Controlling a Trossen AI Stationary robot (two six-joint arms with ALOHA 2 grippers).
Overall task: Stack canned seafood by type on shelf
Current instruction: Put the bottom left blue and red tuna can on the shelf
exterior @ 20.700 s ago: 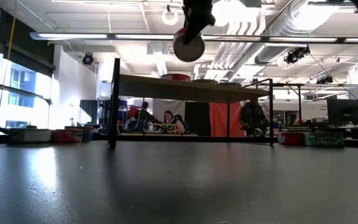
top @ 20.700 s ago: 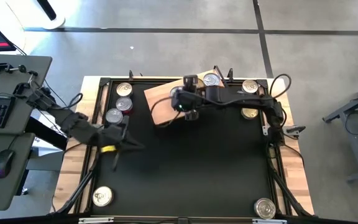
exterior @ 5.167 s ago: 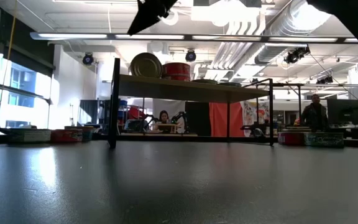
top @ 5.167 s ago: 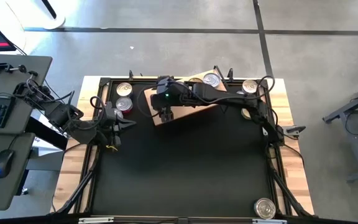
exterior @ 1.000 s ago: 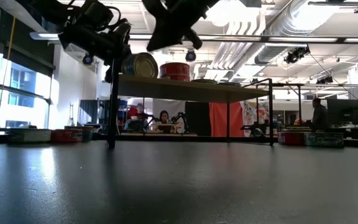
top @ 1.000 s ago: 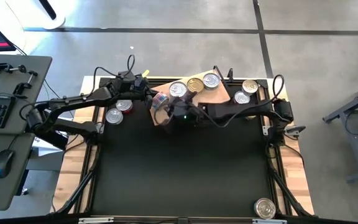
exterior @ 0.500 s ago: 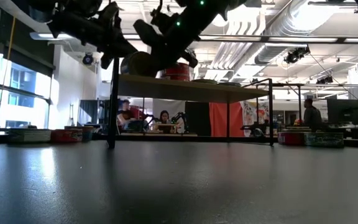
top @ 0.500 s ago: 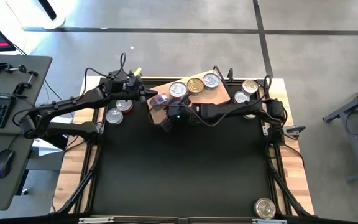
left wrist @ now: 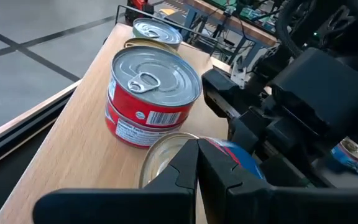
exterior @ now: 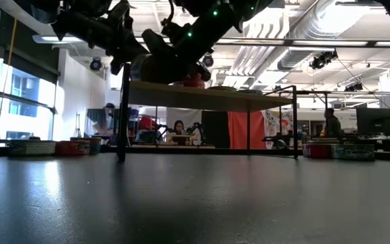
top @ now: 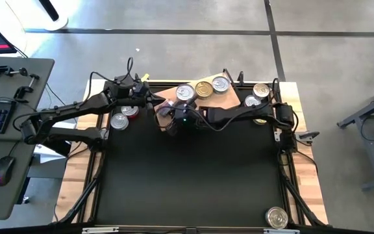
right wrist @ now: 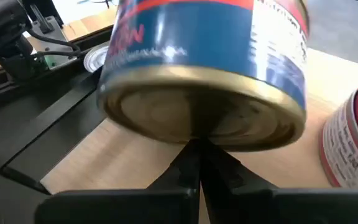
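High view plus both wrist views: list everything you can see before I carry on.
shelf: one, light-brown wood, far side of the table
red tins: two, stacked, on shelf
blue tin: one, gold rim, tipped, on shelf
gold-lidded tin: one, on shelf
silver-lidded tin: one, on shelf
left loose tins: two, left of shelf
right loose tins: three visible, right of shelf
lone tin: one, silver, near right corner
table: one, black
left gripper: jaws shut, at blue tin
right gripper: jaws shut, at blue tin
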